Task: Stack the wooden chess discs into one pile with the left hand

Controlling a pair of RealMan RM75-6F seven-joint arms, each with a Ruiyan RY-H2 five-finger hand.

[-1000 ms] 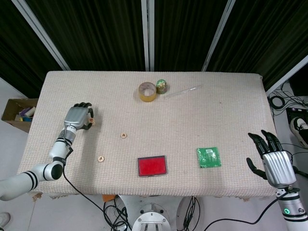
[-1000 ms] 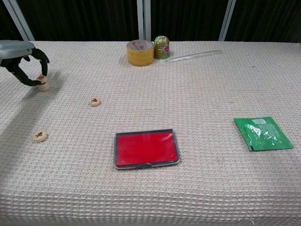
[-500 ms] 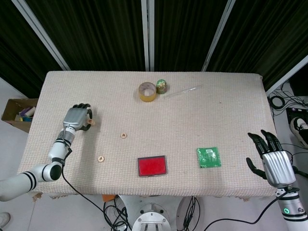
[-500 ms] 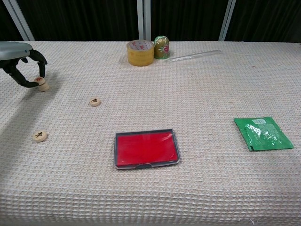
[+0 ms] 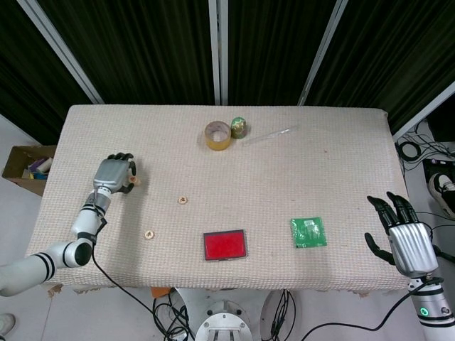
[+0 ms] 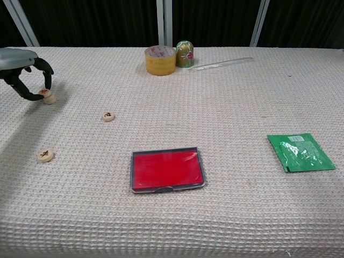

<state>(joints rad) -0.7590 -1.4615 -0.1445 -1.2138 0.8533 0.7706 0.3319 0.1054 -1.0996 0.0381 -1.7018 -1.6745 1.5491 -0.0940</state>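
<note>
Four discs lie about, two stacked by my reckoning: the left hand (image 6: 21,72) pinches one disc (image 6: 48,97) of the stack at the table's far left, two (image 6: 108,115) (image 6: 45,155) wait nearer.

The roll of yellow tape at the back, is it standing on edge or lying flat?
Lying flat: the yellow tape roll shows its round hole facing up in the head view.

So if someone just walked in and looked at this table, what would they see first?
Probably the bright red tray near the front middle of the table, and the shiny green packet off to its right. After that, the left hand at the far left edge, its fingers curled round a small wooden disc stacked on another, with two more wooden discs lying apart on the cloth.
</note>
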